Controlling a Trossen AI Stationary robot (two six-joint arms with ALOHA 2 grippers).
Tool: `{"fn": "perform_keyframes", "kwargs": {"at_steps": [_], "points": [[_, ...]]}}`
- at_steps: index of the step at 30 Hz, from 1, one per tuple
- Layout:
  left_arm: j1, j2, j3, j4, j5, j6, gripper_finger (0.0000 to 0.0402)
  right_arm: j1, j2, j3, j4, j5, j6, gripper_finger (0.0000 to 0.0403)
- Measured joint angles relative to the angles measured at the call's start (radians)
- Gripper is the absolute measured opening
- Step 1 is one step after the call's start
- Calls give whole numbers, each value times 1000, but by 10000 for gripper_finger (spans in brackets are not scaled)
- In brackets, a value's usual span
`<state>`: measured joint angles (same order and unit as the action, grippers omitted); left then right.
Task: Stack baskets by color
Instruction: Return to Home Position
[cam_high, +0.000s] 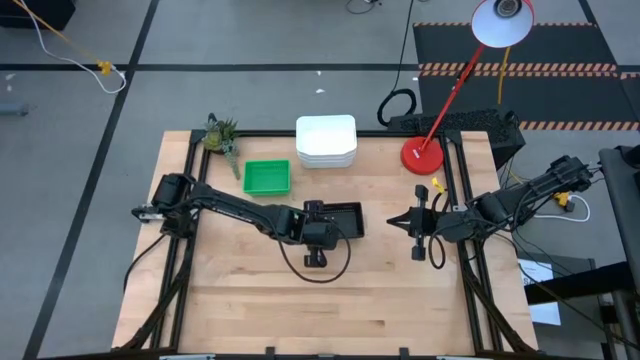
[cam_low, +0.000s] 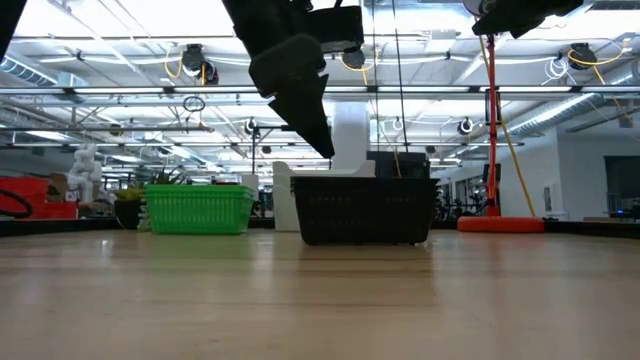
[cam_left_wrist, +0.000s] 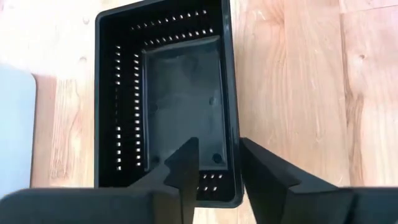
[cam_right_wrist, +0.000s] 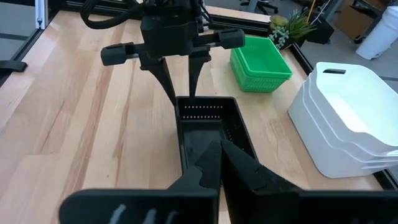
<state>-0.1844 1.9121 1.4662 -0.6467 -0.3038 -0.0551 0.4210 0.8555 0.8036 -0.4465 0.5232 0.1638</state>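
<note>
A black basket (cam_high: 348, 220) with perforated sides rests on its base at the table's middle, also seen in the low view (cam_low: 365, 210). My left gripper (cam_left_wrist: 219, 146) hangs open just above the basket's left end. One finger is over the inside and the other over the outside of a long wall's rim (cam_left_wrist: 234, 155), clear of it. A green basket (cam_high: 266, 177) stands on the table at the far left. A stack of white baskets (cam_high: 326, 140) sits at the far edge. My right gripper (cam_high: 397, 221) is shut with nothing in it, in the air right of the black basket.
A red round lamp base (cam_high: 422, 155) with its slanting stem stands at the far right. A small green plant (cam_high: 220, 135) is at the far left corner. Bare wood lies along the near half of the table (cam_high: 320, 310).
</note>
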Motion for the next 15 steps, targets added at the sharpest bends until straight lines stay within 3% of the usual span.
{"fn": "perform_keyframes", "kwargs": {"at_steps": [6, 15], "points": [[-5, 0, 0, 1, 0, 3, 137, 0, 0, 0, 0, 0, 0, 2], [-32, -26, 0, -19, 35, 45, 116, -10, 29, -39, 57, -1, -4, 2]]}}
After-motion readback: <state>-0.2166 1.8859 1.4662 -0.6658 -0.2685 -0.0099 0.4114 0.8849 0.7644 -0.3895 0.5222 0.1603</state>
